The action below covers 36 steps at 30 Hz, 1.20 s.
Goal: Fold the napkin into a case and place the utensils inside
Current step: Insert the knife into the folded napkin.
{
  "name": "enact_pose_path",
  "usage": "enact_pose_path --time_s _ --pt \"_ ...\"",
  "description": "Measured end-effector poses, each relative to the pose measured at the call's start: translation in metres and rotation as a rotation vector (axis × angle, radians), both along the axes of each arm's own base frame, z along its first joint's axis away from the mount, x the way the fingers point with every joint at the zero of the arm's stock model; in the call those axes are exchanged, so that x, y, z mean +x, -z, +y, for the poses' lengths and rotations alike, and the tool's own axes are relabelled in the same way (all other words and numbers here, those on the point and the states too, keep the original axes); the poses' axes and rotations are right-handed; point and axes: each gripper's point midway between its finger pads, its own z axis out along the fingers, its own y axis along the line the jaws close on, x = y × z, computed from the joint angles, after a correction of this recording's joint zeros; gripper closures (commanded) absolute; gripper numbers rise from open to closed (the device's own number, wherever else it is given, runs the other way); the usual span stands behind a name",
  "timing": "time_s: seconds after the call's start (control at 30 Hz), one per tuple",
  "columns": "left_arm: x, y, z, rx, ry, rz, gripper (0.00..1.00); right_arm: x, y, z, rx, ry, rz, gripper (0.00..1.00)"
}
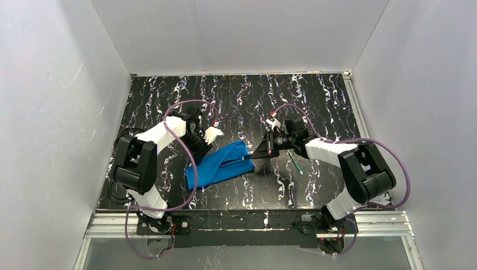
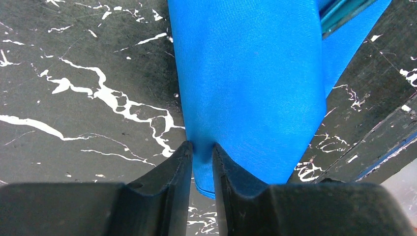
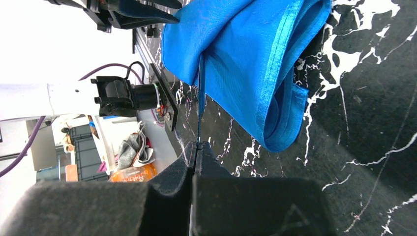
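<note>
Seemingly the inserting step: left tool (image 2: 201,145) pinches the case (image 2: 246,73) corner; right tool (image 3: 198,144) grips a utensil (image 3: 199,118), likely needing a straight push inside.

A robotics lab cell: white panel walls (image 1: 50,112), marbled table (image 1: 320,95), aluminium frame (image 1: 109,225).

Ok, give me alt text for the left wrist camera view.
The left gripper pinches the near edge of the folded blue case, which lies on a black marbled table. A shiny teal utensil shows in its fold, top right.
</note>
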Motion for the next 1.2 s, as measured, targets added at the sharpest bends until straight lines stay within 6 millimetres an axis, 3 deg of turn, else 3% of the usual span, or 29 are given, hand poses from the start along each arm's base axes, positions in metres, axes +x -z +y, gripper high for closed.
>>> enact_pose_path --time_s 0.23,0.97,1.2 --pt "-0.005 0.011 0.001 0.009 -0.004 0.035 0.91 -0.006 0.010 0.010 0.009 -0.003 0.022 0.99" --pt "-0.013 0.012 -0.002 -0.008 -0.014 0.081 1.00 -0.023 0.030 0.053 0.056 -0.055 0.063 0.99" --pt "-0.017 0.011 -0.002 -0.011 -0.017 0.098 1.00 -0.022 0.026 0.054 0.049 -0.048 0.042 0.99"
